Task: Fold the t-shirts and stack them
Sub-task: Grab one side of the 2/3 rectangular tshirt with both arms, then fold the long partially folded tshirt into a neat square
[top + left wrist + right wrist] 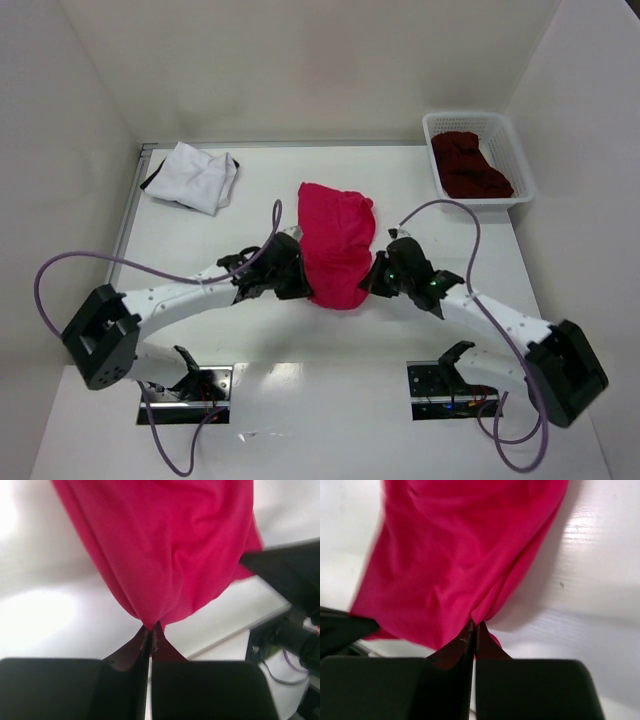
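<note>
The crimson-red t-shirt [336, 240] hangs bunched between my two grippers at the table's middle, its far end resting on the table. My left gripper [303, 283] is shut on its near left edge; in the left wrist view the cloth [170, 550] runs pinched into the closed fingertips [151, 628]. My right gripper [372, 280] is shut on its near right edge; in the right wrist view the cloth [460, 560] is pinched at the tips [474, 624]. A folded white t-shirt with dark trim [192, 176] lies at the far left. A dark maroon t-shirt [469, 165] lies in the basket.
The white lattice basket [480, 122] stands at the far right corner by the wall. White walls close in the table at the back and sides. The right arm shows as a dark shape [292, 580] in the left wrist view.
</note>
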Robot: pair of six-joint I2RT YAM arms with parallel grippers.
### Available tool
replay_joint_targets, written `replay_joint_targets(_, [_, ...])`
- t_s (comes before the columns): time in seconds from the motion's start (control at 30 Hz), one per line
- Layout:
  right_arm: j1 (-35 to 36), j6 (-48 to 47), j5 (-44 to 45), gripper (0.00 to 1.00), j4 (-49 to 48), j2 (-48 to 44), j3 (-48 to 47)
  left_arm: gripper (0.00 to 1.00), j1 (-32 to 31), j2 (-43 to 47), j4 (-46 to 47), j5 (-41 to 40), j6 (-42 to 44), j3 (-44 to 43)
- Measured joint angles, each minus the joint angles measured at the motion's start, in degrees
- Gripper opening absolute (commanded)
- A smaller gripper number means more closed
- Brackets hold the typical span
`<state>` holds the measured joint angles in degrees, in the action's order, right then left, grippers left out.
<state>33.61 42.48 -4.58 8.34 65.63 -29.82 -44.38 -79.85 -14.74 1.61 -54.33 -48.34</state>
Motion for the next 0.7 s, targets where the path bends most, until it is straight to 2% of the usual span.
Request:
replay_joint_targets(0.07, [0.00,0.87,0.48,0.00,2.29,-5.88,0.96,0.00,-2.82,3.54,-1.92,-1.66,-1.99,1.05])
replay_joint_targets(0.2, [0.00,2.16,1.07,0.00,6.38,-15.78,1.27,0.00,-3.89,12.72,-5.99,-5.57,-6.01,2.64])
replay_joint_targets(0.37, [0.00,2.97,1.16,0.00,8.83,-16.41,-0.33,0.00,-3.89,22.03,-10.62,-9.79,-7.54,0.79])
replay_joint_targets(0.53, [0.00,3.13,2.71,0.00,10.62,-12.59,-5.62,0.00,-2.60,21.16,-11.98,-11.32,-6.95,-3.48])
replay_joint_targets(0.7, [-1.55,2.54,3.96,0.00,10.19,-7.13,-13.44,0.00,2.01,12.87,-11.80,-10.58,-4.28,-7.48])
